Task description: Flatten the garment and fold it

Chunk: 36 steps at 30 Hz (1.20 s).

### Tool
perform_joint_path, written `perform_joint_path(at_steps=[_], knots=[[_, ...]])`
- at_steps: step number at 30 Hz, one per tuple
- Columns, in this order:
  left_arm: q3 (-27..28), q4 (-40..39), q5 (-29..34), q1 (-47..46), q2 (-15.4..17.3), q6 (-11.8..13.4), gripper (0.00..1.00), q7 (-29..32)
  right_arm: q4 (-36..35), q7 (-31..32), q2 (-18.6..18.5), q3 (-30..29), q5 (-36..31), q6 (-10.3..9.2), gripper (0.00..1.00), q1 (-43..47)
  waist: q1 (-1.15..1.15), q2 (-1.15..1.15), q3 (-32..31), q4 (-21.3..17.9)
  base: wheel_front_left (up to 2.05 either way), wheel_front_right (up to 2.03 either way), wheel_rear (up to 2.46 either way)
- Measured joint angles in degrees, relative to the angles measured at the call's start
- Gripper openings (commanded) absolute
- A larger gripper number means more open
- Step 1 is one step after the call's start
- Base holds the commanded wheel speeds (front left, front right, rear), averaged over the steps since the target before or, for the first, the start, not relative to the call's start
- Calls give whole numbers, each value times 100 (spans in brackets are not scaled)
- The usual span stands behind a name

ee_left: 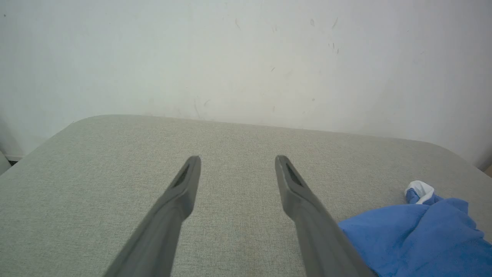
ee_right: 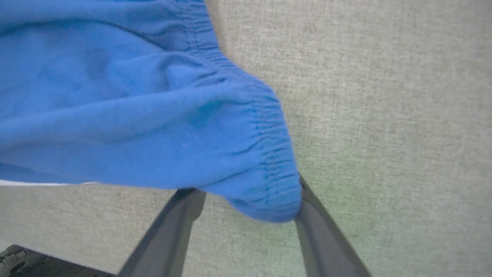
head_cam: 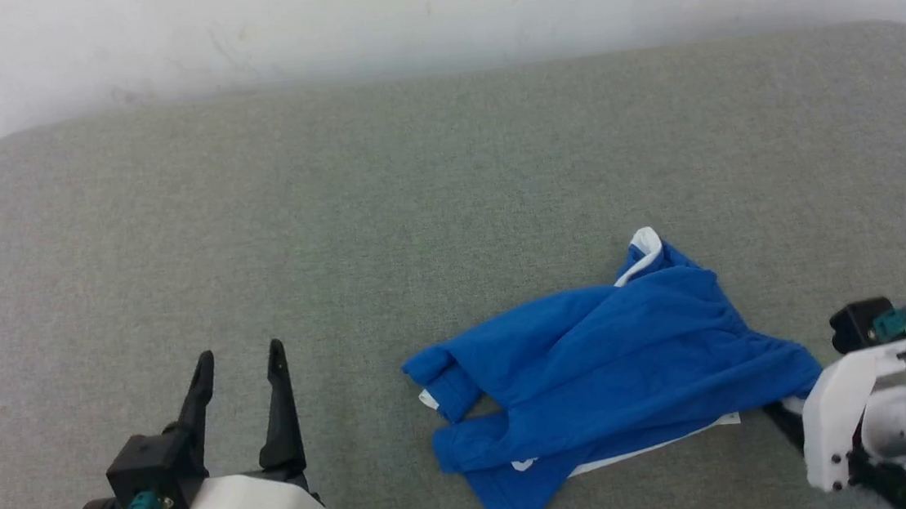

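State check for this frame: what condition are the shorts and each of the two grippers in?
garment: rumpled and bunched on the grey surface, neither flat nor folded, white trim peeking out.
left gripper: open, holding nothing, apart from the garment.
right gripper: open, jaws spread wide, the garment's gathered edge draped over their tips, not pinched.
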Motion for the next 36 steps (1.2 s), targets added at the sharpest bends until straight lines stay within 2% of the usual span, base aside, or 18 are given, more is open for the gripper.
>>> perform_joint_path(at_steps=[6,11,15,22,28,31,36], knots=[[-65,63,-24,104,38,-2,100,74,-838,-573,524,-681,-706,0,100,867,0,0,-184,20,0,0,0],[-116,86,-60,216,76,-2,100,167,-1833,-1066,1143,-1266,-1182,0,100,1444,-1,0,-368,7,0,0,0],[-188,100,-107,271,83,-16,100,281,-2608,-1302,1428,-1363,-1426,-1,100,1830,-1,0,-500,-25,0,0,0],[-349,142,-198,321,83,-79,100,505,-3685,-1550,1657,-1306,-1479,0,100,2259,0,0,-586,-128,0,0,0],[-998,365,-300,242,75,-536,100,1283,-4347,-1536,1713,-1006,-1539,0,100,2588,0,0,-506,-178,0,0,0],[-1333,520,-361,-18,29,-826,100,1666,-4619,-1528,1728,-867,-1584,0,100,2655,0,0,-431,-212,0,0,0],[-1736,933,-402,-446,-66,-1141,100,2239,-4881,-1478,1731,-702,-1593,-1,100,2669,0,0,-324,-344,0,0,0]])
